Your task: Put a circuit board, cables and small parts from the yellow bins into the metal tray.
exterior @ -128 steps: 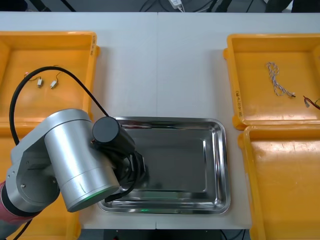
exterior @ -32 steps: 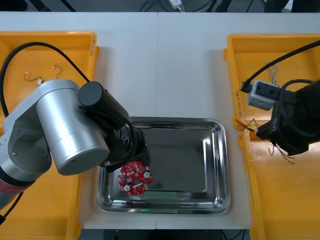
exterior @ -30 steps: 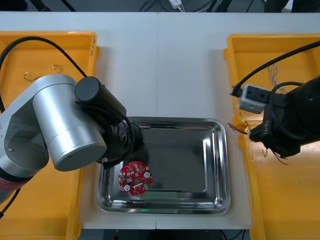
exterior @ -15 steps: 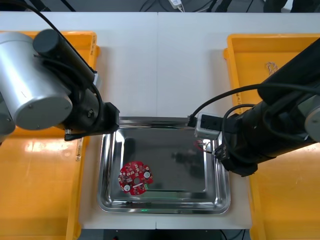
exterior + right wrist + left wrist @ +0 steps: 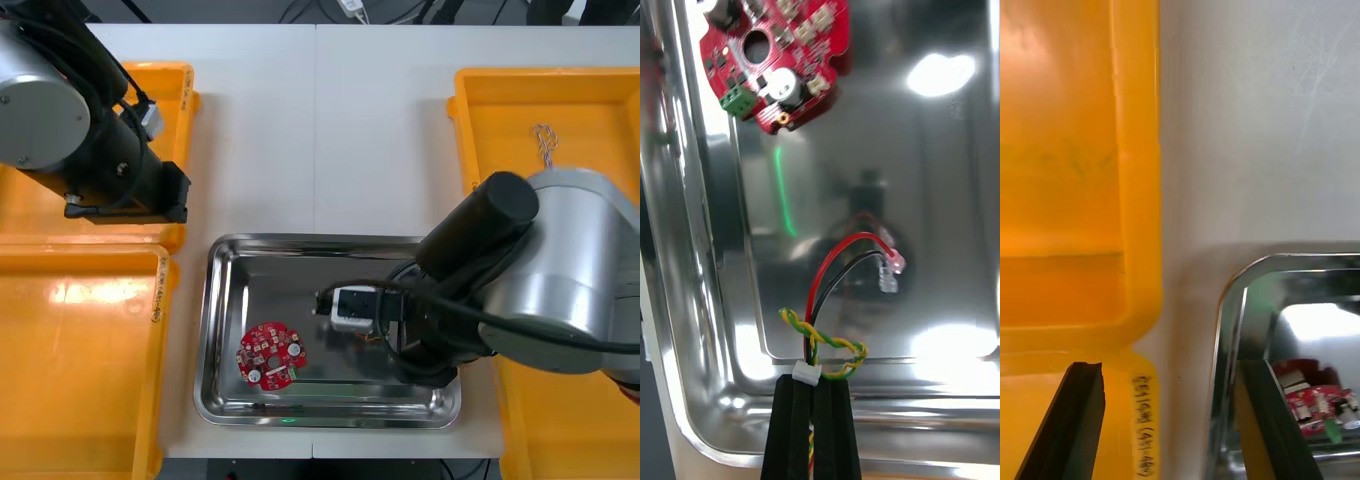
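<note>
Swung in from its bin, the right hand (image 5: 812, 382), clamped on a cable (image 5: 836, 262), now hangs low over the tray (image 5: 330, 240) near the board (image 5: 269, 355). The left hand (image 5: 1169, 367), open, has withdrawn over a bin (image 5: 1075, 187) rim. Release looks next.

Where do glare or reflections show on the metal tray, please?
Right wrist view: two glare patches and a green streak on the metal tray floor, which mirrors the cables held by the right end effector. Front view: green glint on its near rim. Left wrist view: one bright patch.
</note>
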